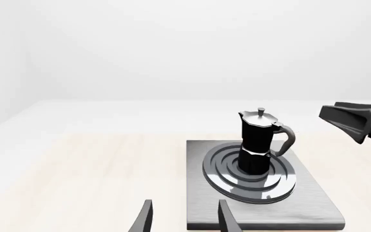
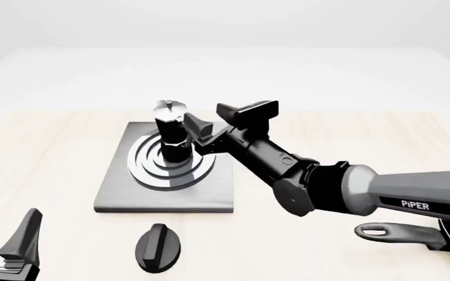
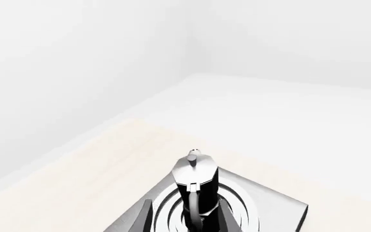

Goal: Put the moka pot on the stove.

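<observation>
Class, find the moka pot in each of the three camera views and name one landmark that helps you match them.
Left wrist view: moka pot upright on the burner rings, right of centre.
Front view: moka pot left of centre, on the rings, right gripper at its handle.
Right wrist view: moka pot at bottom centre, seen from its handle side.
Shared landmark: the stove, also at and.

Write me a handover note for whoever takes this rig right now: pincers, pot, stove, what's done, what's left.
Right pincer: open, fingers just short of the moka pot's handle, not clamped.
Left pincer: open, idle near the table's front edge.
Moka pot: upright on the burner rings of the stove.
Done: pot is placed on the stove.
Left: back the right arm away without knocking the pot.
</observation>
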